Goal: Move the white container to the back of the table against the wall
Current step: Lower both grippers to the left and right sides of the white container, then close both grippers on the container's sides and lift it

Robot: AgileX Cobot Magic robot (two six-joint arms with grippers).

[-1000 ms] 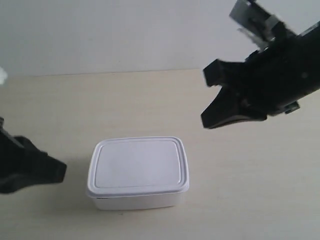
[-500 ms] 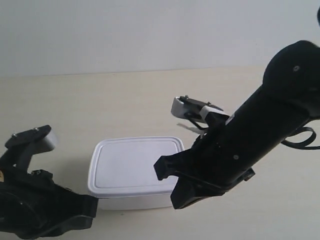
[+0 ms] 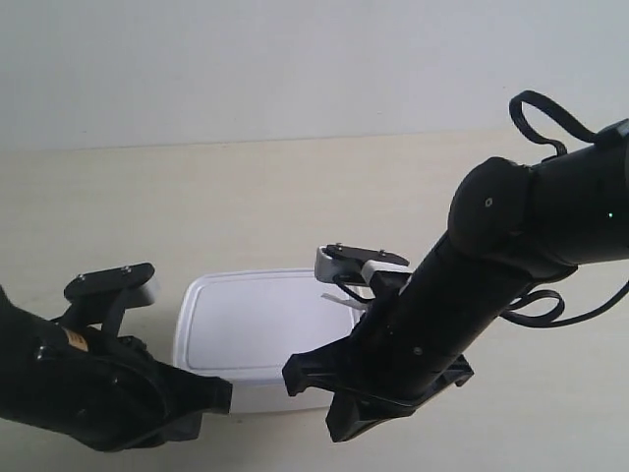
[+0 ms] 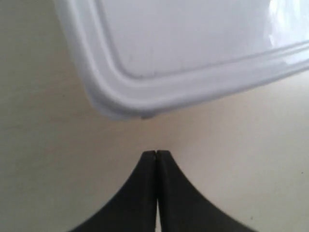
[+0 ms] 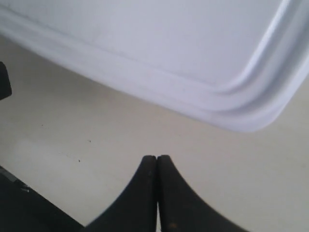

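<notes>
The wall [image 3: 295, 59] runs plain and pale across the far side of the scene. The desk [image 3: 246, 197] meets it in a straight line well beyond both arms.

The arm at the exterior view's left [image 3: 88, 383] and the arm at the exterior view's right [image 3: 491, 285] are both bent low over the near part of the desk. Their ends point mostly down at the desk.

The white container [image 3: 256, 324] sits flat on the desk between and just ahead of those ends, with its lid on. It is well short of the wall, with a broad stretch of bare desk behind it. Its long axis lies crosswise to the arms and roughly parallel to the wall, so one long side faces them.

The left tool [image 4: 156, 153] has its two fingers pressed together, holding nothing. One rounded corner of the white container [image 4: 193, 43] lies straight ahead of its tip, with a narrow strip of desk between them, so they are not touching.

The right tool [image 5: 157, 157] is pressed together and empty in the same way. The white container [image 5: 145, 38] is ahead of it, its long edge crossing in front of the tip and a rounded corner off to one side, again with bare desk between.

Neither tool looks clearly nearer than the other. With container and then wall both lying ahead of the two tips, the coming move looks like a joint push on the near long side. The container would probably stay square to the wall only if both tips meet that side evenly.
</notes>
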